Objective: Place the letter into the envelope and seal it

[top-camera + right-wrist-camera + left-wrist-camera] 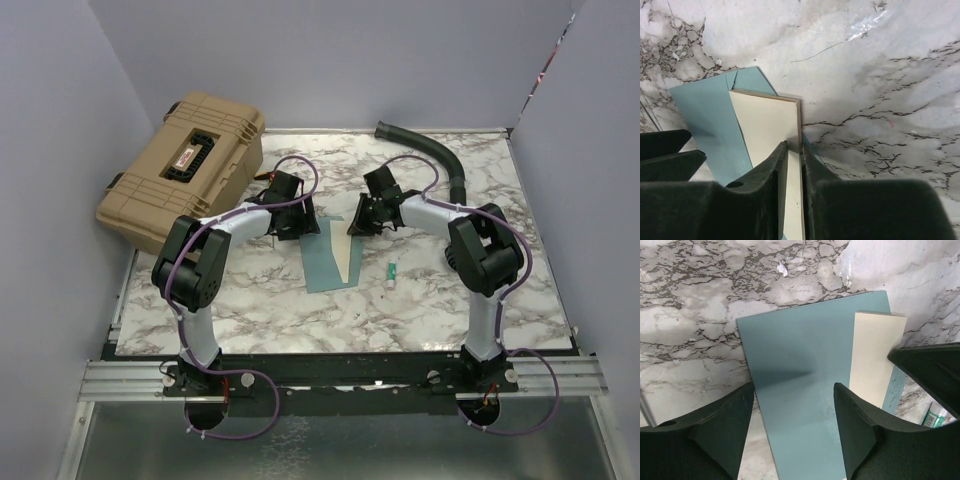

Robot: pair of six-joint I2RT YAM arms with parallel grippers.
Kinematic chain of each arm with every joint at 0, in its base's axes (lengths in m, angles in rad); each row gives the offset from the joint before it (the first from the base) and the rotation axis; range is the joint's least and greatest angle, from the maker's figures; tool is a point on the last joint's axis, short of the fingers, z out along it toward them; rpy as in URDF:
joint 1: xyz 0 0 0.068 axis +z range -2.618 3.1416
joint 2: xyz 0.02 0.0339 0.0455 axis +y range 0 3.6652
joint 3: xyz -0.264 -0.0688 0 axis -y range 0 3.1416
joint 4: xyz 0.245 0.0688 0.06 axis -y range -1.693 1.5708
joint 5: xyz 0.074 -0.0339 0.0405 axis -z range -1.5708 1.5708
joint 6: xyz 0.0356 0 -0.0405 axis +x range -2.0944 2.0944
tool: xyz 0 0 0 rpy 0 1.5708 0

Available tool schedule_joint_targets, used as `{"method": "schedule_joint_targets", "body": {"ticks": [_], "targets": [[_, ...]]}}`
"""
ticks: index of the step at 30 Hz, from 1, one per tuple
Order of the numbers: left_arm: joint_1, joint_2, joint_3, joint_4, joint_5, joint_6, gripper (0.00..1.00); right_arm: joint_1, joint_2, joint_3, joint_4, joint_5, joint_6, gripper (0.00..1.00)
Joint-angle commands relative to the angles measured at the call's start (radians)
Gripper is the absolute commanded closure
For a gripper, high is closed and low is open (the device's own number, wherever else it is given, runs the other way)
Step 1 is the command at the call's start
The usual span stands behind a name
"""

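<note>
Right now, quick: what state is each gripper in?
Left gripper: open over the envelope, gripping nothing.
Right gripper: slightly open at the edge of the letter.

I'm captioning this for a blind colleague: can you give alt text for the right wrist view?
The right claw is slightly open at the near edge of a cream letter, which overlaps a teal envelope on a marble table. The left claw's dark fingers show at the left edge.
</note>
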Motion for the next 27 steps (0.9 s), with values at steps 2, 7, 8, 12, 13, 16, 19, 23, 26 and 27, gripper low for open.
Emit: {"method": "schedule_joint_targets", "body": {"ticks": [2, 7, 8, 12, 13, 16, 19, 23, 26, 27], "targets": [[0.007, 0.087, -0.021, -0.082, -0.003, 0.044, 0.33, -0.006, 0.039, -0.021, 0.075, -0.077, -0.016, 0.85], [0.007, 0.095, -0.011, -0.083, -0.004, 0.062, 0.35, -0.006, 0.046, -0.024, 0.113, -0.148, -0.018, 0.92], [0.007, 0.096, -0.009, -0.083, -0.009, 0.062, 0.35, -0.006, 0.048, -0.024, 0.112, -0.155, -0.017, 0.93], [0.006, 0.087, -0.015, -0.085, -0.047, 0.057, 0.35, -0.009, 0.026, -0.039, 0.114, -0.159, -0.002, 0.91], [0.007, 0.085, -0.018, -0.085, -0.053, 0.055, 0.35, -0.013, 0.015, -0.053, 0.132, -0.168, 0.005, 0.87], [0.006, 0.085, -0.027, -0.088, -0.062, 0.047, 0.37, -0.018, 0.0, -0.072, 0.143, -0.193, 0.029, 0.77], [0.007, 0.075, -0.04, -0.092, -0.089, 0.04, 0.39, -0.019, -0.005, -0.066, 0.092, -0.18, 0.044, 0.69], [0.007, 0.058, -0.039, -0.097, -0.11, 0.059, 0.41, -0.02, -0.022, -0.085, 0.083, -0.149, 0.045, 0.69], [0.004, 0.058, -0.028, -0.093, -0.076, 0.081, 0.41, -0.021, -0.006, -0.083, 0.116, -0.173, 0.043, 0.81], [0.005, 0.059, -0.024, -0.094, -0.072, 0.082, 0.41, -0.02, 0.002, -0.076, 0.122, -0.185, 0.042, 0.84]]}}
